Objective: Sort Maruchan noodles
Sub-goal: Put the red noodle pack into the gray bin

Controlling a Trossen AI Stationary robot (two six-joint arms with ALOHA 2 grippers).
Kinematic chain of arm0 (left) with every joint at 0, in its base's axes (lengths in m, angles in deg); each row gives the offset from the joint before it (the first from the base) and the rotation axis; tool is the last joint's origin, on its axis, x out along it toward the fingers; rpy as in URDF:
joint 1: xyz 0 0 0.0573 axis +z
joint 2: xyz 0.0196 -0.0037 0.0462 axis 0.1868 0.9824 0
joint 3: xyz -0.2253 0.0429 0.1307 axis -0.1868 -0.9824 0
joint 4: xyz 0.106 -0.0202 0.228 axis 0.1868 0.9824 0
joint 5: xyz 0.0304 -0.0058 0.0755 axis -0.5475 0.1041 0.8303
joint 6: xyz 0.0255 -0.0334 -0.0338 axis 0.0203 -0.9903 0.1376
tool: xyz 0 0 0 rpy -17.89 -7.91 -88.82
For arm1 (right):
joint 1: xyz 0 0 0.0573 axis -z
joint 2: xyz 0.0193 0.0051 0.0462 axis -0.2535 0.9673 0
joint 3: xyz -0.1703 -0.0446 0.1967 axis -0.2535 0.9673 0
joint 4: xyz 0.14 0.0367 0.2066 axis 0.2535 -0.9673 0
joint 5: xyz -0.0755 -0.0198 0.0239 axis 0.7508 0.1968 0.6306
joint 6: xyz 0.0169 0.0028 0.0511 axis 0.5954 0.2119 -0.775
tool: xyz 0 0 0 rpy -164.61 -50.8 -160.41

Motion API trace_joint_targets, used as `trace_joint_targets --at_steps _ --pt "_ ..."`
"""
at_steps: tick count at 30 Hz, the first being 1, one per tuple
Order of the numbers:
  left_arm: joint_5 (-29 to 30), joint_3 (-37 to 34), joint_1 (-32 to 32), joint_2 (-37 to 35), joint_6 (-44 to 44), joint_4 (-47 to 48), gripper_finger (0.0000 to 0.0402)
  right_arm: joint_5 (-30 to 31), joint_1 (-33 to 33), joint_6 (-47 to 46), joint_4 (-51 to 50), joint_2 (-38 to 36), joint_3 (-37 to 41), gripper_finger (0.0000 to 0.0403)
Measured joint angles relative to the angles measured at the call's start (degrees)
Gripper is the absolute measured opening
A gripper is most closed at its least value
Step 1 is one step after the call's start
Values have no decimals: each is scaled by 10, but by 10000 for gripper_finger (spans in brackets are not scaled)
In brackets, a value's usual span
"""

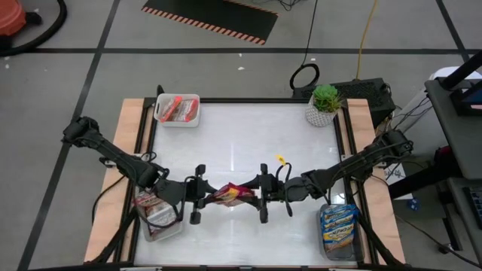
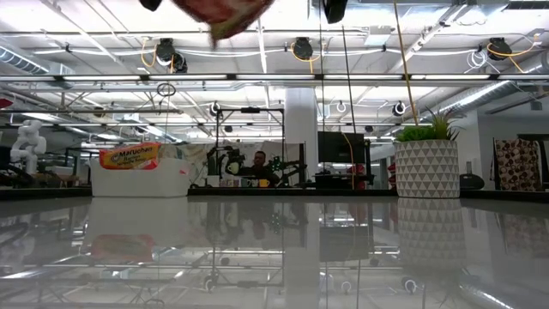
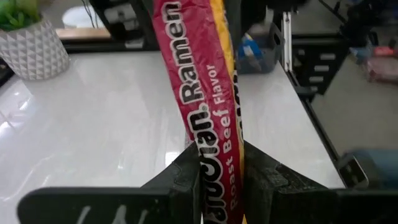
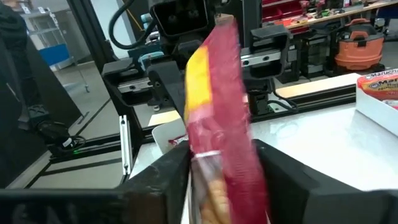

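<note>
A dark red Maruchan noodle packet (image 1: 230, 194) with a yellow print hangs in the air over the table's near middle, between my two grippers. My left gripper (image 1: 201, 197) is shut on its left end and my right gripper (image 1: 263, 197) is letting go of its right end. The low view shows the packet (image 2: 227, 12) well above the tabletop. Each wrist view shows it edge-on between that arm's fingers: the left one (image 3: 214, 124) and the right one (image 4: 221, 112). My left gripper pinches the packet's left end (image 3: 219, 180) between its two fingers (image 3: 186, 177), coming level from the table's left. The packet is lifted clear and stands on edge. My right gripper has the packet's right end (image 4: 227, 177) between its two opening fingers (image 4: 283, 180), coming level from the table's right. The packet is clear of the table here too.
A clear bin (image 1: 157, 214) with dark red packets sits at the near left. Another clear bin (image 1: 339, 229), at the near right, holds blue packets. A white bin (image 1: 178, 111) with orange-red packets stands at the far left, and a potted plant (image 1: 324, 105) at the far right.
</note>
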Motion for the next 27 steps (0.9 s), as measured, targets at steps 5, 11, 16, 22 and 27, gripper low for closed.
trace_joint_targets --at_steps 5,11,16,22,27 --pt "-3 0 -7 -25 -13 46 81 4 -1 -9 -2 -6 0 214" --pt "-2 0 -26 -63 -43 111 81 6 -1 -9 -8 -7 0 267" --pt "-5 0 -55 -99 -104 202 81 5 -1 -9 -13 -7 0 276" --pt "-6 0 -97 -142 -216 335 81 3 4 5 -13 -7 0 276" --pt "-6 0 -142 -160 -319 423 81 3 20 6 -11 -7 0 277"
